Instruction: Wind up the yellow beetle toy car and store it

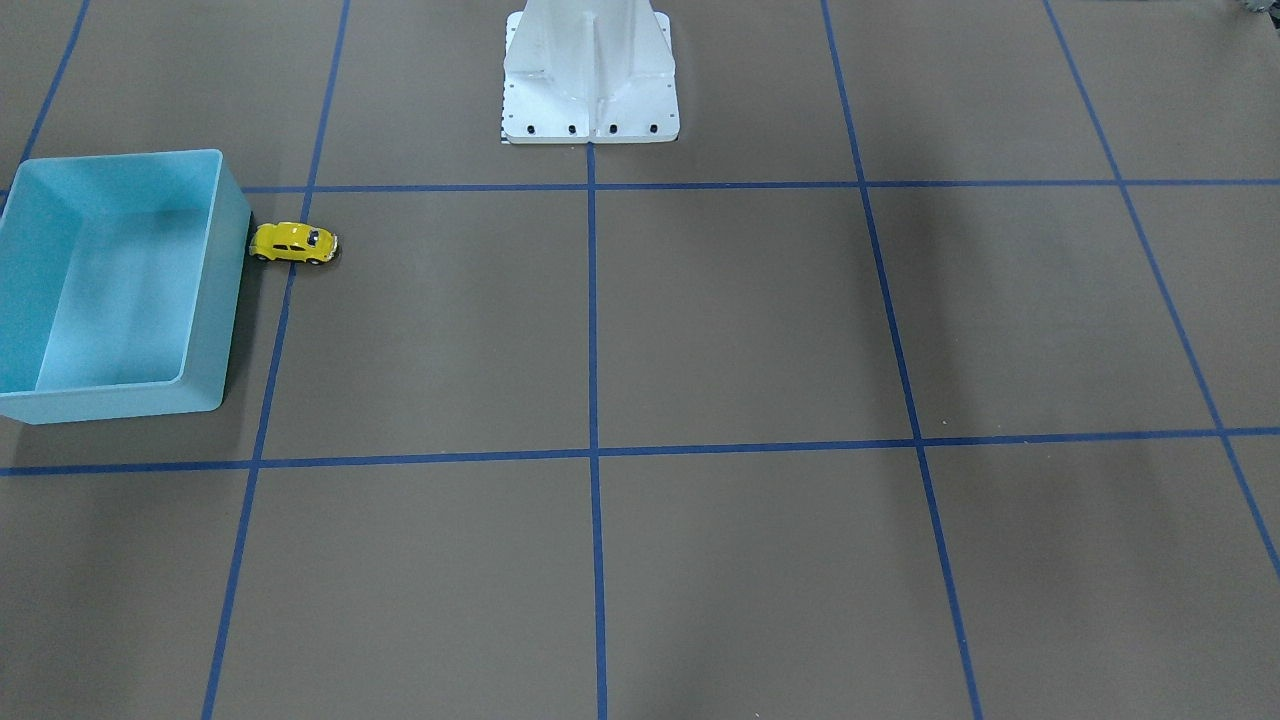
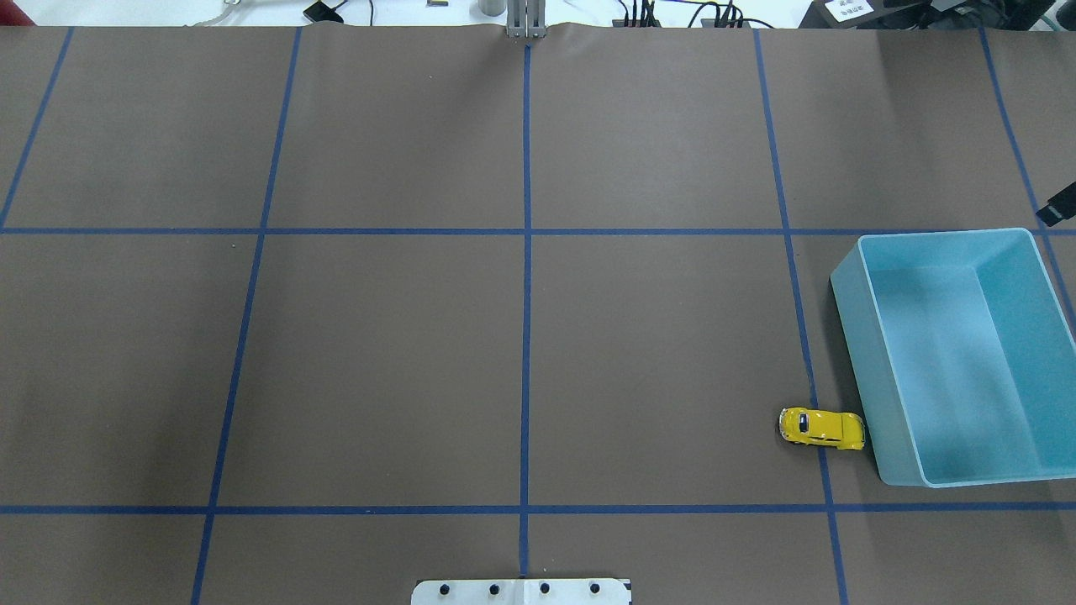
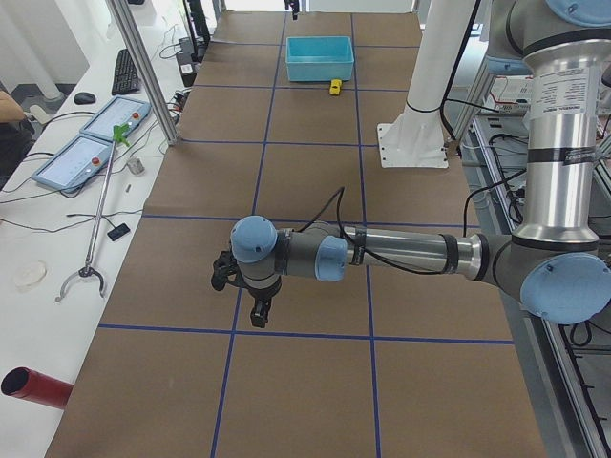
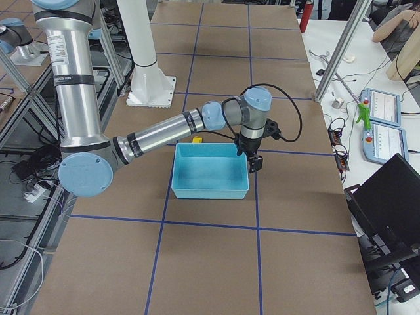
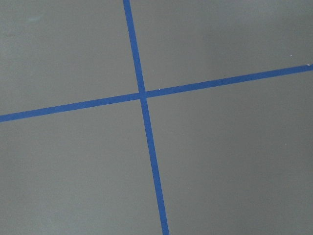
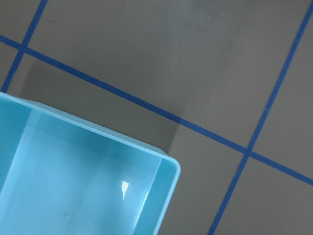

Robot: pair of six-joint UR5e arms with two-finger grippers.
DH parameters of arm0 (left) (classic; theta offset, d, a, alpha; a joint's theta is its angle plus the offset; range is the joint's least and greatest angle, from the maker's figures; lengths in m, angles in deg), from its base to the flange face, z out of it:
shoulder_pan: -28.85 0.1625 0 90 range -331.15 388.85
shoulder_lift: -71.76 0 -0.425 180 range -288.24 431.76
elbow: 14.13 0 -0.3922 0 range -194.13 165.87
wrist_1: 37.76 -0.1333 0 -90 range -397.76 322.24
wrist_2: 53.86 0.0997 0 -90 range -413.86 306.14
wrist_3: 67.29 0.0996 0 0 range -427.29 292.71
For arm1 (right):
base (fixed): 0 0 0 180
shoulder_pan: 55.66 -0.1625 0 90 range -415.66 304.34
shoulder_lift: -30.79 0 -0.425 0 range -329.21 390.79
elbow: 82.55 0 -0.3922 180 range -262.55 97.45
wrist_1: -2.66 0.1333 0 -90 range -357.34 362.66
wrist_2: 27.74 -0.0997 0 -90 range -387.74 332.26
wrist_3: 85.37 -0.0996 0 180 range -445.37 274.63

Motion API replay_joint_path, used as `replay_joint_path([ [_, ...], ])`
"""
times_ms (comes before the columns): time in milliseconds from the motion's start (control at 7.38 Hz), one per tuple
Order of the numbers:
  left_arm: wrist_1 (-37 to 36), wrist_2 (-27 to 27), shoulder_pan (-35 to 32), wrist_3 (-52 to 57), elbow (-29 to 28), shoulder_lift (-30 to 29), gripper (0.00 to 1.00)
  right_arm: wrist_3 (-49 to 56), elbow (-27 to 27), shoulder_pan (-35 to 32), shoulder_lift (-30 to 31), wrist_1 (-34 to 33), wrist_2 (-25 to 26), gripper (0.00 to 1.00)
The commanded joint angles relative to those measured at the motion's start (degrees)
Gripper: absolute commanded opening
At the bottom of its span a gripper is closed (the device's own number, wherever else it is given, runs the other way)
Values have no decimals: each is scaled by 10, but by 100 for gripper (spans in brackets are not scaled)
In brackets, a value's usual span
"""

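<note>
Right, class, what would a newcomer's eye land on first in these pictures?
The yellow beetle toy car, tiny and bright on the brown table, sits close beside the empty light blue bin. The right gripper hangs above a corner of that bin.

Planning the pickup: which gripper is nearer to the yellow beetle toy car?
Right. The right gripper hangs just across the light blue bin from the yellow beetle toy car; the left gripper hangs far off, toward the table's other end.
</note>
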Motion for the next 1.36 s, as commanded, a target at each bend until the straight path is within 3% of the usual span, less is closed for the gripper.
replay_joint_path([
  [0,0,-7,-2,-20,0,2,100,37,-59,66,-4,-7,41,100],
  [136,1,-8,-3,-20,2,3,100,103,-81,91,-8,-29,47,100],
  [407,0,-10,-12,-19,7,8,100,124,-88,132,-116,-110,63,100],
  [542,-6,-14,-16,-19,22,9,100,124,-96,188,-136,-118,75,100],
  [813,0,-21,-17,-18,25,19,100,118,-122,301,-129,-120,121,100],
  [1220,-1,-15,-16,-12,25,28,100,91,-125,408,-120,-161,194,100],
])
